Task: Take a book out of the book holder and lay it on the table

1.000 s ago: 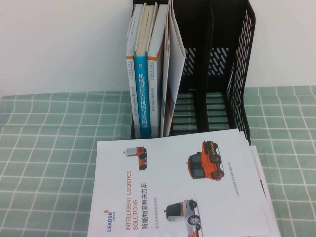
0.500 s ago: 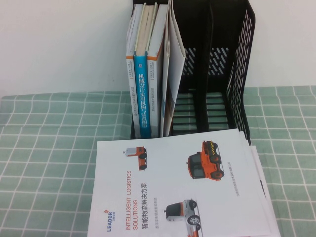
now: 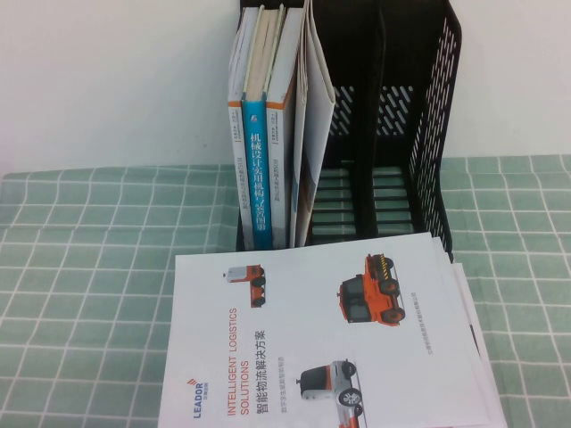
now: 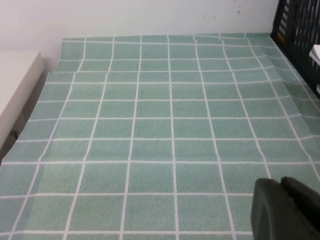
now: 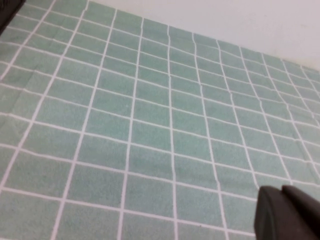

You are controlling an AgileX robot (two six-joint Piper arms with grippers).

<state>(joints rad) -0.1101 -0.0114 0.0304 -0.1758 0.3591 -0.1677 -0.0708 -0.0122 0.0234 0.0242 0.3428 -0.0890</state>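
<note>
One wide tabletop (image 3: 80,267) fills most of the high view, covered in pale green cloth with a white grid. At its far side, against the white wall, stands the tall black book holder (image 3: 442,116), its perforated side wall on the right. A large white LEADOR brochure (image 3: 312,339) with orange vehicles lies flat on the tabletop just in front of the holder, and the edges of more sheets show beneath its right side. All the upright volumes sit in the holder's leftmost compartment: a white-spined one (image 3: 238,160), a blue-spined book (image 3: 257,169) and an orange-topped one (image 3: 278,160). The book (image 3: 318,107), thin and pale, leans at the right end of that row, touching its neighbours; its cover is turned away and unreadable.

Neither arm shows in the high view. The left gripper (image 4: 287,210) sits low above bare cloth, with the holder's black wall at the edge of its wrist view. The right gripper (image 5: 287,212) likewise sits above bare cloth. Both grippers are closed.
</note>
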